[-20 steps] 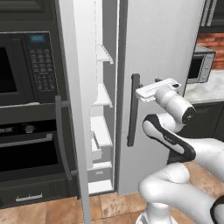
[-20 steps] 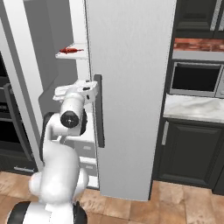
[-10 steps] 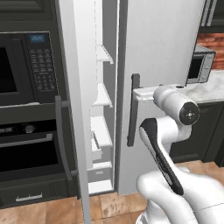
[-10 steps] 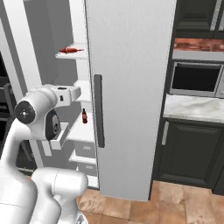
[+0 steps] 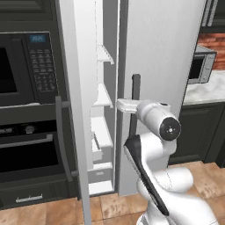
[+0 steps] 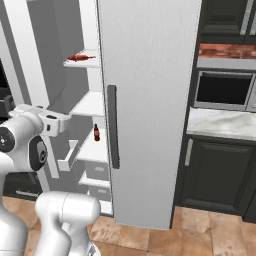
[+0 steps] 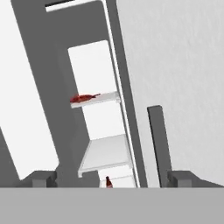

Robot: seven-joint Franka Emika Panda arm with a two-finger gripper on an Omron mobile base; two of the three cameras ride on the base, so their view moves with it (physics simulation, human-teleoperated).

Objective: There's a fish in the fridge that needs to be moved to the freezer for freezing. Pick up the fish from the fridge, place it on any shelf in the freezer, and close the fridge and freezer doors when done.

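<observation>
A red fish [image 6: 80, 57] lies on an upper short white shelf [image 7: 98, 99] of the freezer [image 5: 102, 110], the narrow compartment, which stands open. The freezer door [image 5: 77, 88] is swung wide to the left. To the right, the fridge door [image 6: 150, 100] looks shut, with its dark bar handle [image 6: 112, 125] facing me. My gripper [image 7: 113, 179] is open and holds nothing. It hangs in front of the freezer opening at mid height, below the fish and just left of the fridge handle [image 5: 135, 101]. The hand [image 5: 127, 105] points into the opening.
A small dark bottle [image 6: 96, 132] stands on a lower freezer shelf. A black wall oven with keypad [image 5: 26, 88] is left of the open freezer door. A microwave [image 6: 225, 90] sits on the counter to the right, above dark cabinets [image 6: 215, 170].
My hand has left the fridge door handle and swung left and a little down, to the freezer opening. The fish and both doors have not moved.
</observation>
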